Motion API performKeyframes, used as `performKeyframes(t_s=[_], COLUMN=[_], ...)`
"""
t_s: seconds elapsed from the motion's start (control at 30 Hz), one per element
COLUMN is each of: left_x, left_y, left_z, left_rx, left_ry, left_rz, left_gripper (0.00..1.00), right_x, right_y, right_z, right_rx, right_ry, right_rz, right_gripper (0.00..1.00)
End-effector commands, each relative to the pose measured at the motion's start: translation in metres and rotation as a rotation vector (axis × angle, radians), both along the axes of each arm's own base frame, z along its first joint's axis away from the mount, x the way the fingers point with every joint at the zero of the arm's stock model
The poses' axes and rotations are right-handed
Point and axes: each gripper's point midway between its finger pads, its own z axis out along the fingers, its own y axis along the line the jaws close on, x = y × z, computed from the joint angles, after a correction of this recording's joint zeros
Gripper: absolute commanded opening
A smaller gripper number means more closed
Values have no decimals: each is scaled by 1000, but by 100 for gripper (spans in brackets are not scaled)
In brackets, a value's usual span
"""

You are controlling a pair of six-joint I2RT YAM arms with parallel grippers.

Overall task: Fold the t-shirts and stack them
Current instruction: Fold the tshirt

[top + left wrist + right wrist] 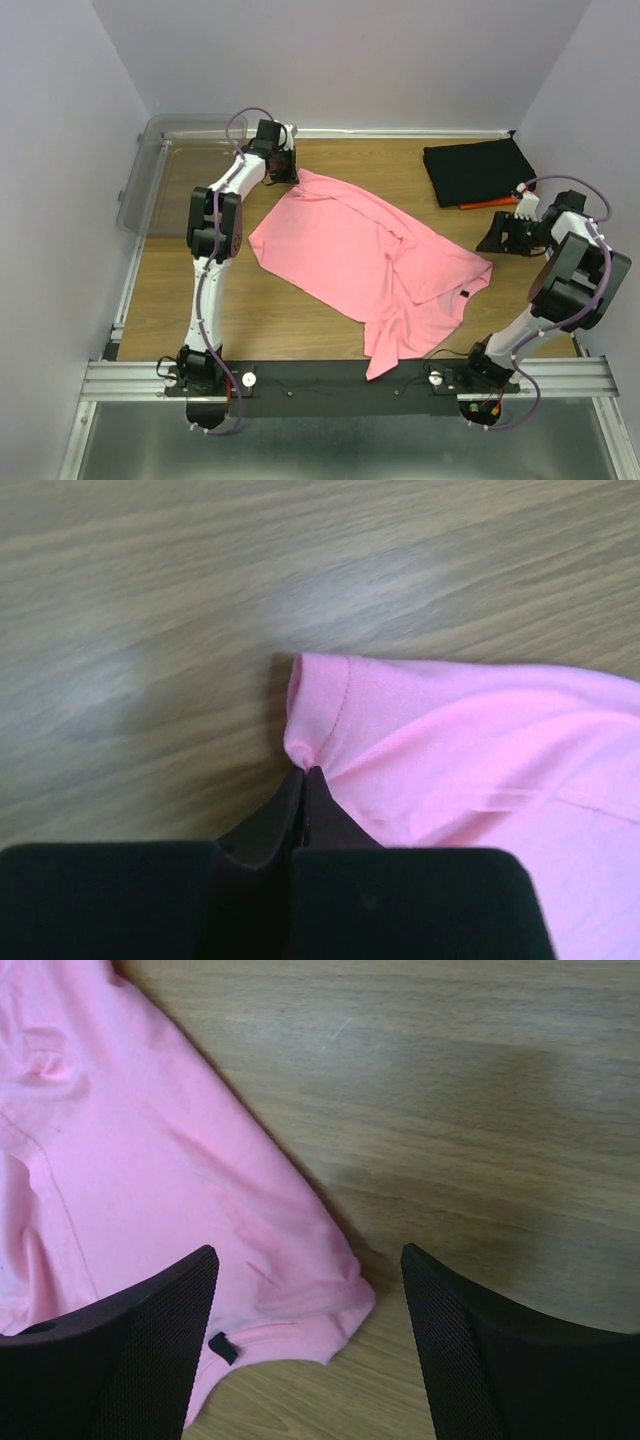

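Observation:
A pink t-shirt (360, 262) lies spread and rumpled across the middle of the wooden table, its small dark label (466, 294) near the right corner. My left gripper (288, 172) sits at the shirt's far left corner, shut on the hemmed pink edge (308, 742). My right gripper (497, 240) hovers open just right of the shirt's right corner (340, 1305), nothing between its fingers (150, 1340). A folded black t-shirt (478, 170) lies at the far right with an orange one (487, 204) peeking out beneath it.
A clear plastic bin (160, 165) stands at the far left corner of the table. A black rail (340, 378) carries both arm bases along the near edge. White walls close in on three sides.

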Motion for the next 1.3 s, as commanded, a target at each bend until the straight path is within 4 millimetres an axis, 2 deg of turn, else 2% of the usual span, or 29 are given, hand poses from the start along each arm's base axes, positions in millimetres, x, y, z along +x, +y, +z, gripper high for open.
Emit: performKeyframes(t_s=[0.0,0.17,0.3,0.43,0.6,0.83,0.93,1.27], left_x=[12,11,13,14,16,19,19,20], left_y=[26,29,29,28,30,30,30,31], left_z=[31,25,25,24,26,27,26,27], left_rx=[-5,-14,-25,-35,-49,-68,-69,-80], left_ry=[-73,-59,-60,-59,-62,-60,-59,-58], left_rz=[92,89,82,71,66,65,62,58], left_gripper=[0,0,0,0,0,0,0,0], right_x=[9,14,16,25,25,6,-2,-13], right_y=[-21,-28,-17,-4,8,13,17,13], right_z=[-7,-27,-47,-53,-56,-51,-50,-45], right_rx=[-49,-41,-5,36,56,28,33,-13], right_ry=[43,109,161,187,211,220,235,249], right_rz=[-45,-69,-52,-51,-38,-14,5,6], right_gripper=[79,76,75,75,67,64,58,58])
